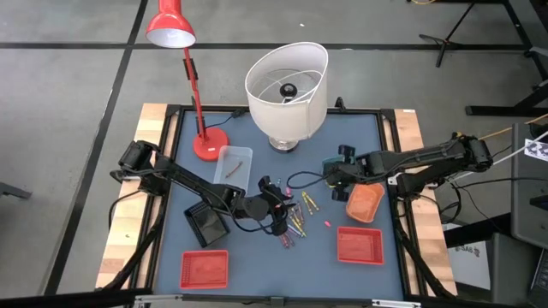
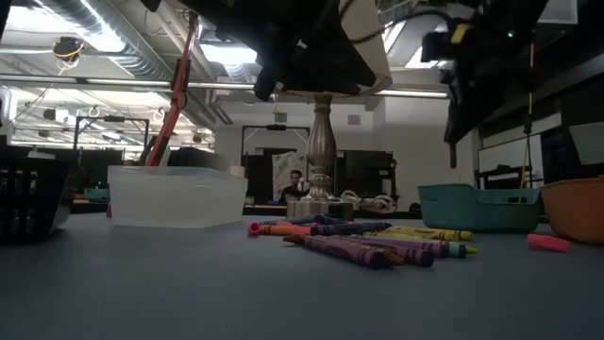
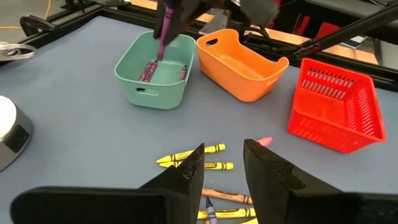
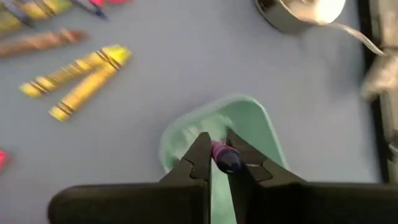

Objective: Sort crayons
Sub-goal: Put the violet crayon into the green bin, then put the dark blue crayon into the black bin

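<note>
Several crayons (image 1: 295,221) in yellow, purple and orange lie loose on the blue table; they also show in the low view (image 2: 377,244). A lone pink crayon (image 1: 328,225) lies apart. My left gripper (image 3: 222,165) is open and empty well above the loose crayons (image 3: 193,155). My right gripper (image 4: 216,163) is shut on a purple crayon (image 4: 222,155) over the teal bin (image 3: 155,74), which holds other purple crayons (image 3: 148,70). My right gripper pinches the purple crayon's upper end (image 4: 219,151) between its two fingertips, coming from above. The crayon (image 3: 164,31) hangs below the fingers, slanting, lifted clear, its lower end (image 3: 160,55) just over the teal bin's opening.
An orange bin (image 1: 366,203) stands beside the teal one. Red baskets stand at the near right (image 1: 360,245) and near left (image 1: 204,269), with a black basket (image 1: 208,222) and a clear tray (image 1: 234,164) to the left. A red desk lamp (image 1: 209,144) and a white-shaded lamp (image 1: 287,85) stand at the back.
</note>
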Motion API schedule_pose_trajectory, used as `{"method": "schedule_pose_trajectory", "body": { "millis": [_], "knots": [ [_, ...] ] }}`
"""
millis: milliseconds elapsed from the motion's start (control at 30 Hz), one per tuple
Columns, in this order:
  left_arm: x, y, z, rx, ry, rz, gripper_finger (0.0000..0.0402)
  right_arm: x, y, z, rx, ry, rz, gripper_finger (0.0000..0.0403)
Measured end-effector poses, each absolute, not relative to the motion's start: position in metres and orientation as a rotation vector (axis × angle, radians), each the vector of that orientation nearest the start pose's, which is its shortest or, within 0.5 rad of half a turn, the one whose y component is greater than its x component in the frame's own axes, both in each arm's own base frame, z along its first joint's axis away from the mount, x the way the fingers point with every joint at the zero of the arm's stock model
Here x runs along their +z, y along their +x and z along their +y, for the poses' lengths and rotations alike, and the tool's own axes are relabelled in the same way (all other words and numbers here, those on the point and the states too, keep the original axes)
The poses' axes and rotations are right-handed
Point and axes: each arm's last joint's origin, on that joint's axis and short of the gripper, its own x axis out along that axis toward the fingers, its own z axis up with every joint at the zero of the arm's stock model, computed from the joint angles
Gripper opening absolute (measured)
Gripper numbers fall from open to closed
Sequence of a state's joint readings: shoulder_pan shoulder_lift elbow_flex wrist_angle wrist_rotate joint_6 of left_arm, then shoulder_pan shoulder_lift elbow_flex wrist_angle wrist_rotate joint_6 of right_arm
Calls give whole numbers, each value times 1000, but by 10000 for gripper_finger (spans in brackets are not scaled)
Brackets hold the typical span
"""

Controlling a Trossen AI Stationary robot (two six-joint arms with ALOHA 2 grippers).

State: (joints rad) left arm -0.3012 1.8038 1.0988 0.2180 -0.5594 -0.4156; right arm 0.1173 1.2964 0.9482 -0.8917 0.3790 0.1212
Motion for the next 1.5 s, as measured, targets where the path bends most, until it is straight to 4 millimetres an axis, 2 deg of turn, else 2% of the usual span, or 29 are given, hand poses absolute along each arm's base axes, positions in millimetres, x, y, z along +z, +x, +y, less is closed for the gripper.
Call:
{"method": "schedule_pose_trajectory", "body": {
  "millis": [167,433,667,800,1000,1300,1500],
  "knots": [
    [204,375,-100,340,-203,382,97,229,221,13,-378,-287,1257,37],
    [204,375,-100,340,-202,383,97,212,212,11,-387,-323,1318,64],
    [204,375,-101,335,-203,384,97,211,211,11,-409,-335,1313,112],
    [202,375,-104,228,-218,428,97,211,212,11,-408,-333,1310,127],
    [192,369,-108,95,-225,589,97,210,214,12,-380,-296,1292,127],
    [174,363,-126,76,-204,678,97,212,226,17,-260,-165,1192,127],
    [160,363,-131,120,-199,701,97,214,233,20,-204,-112,1131,127]
  ]
}}
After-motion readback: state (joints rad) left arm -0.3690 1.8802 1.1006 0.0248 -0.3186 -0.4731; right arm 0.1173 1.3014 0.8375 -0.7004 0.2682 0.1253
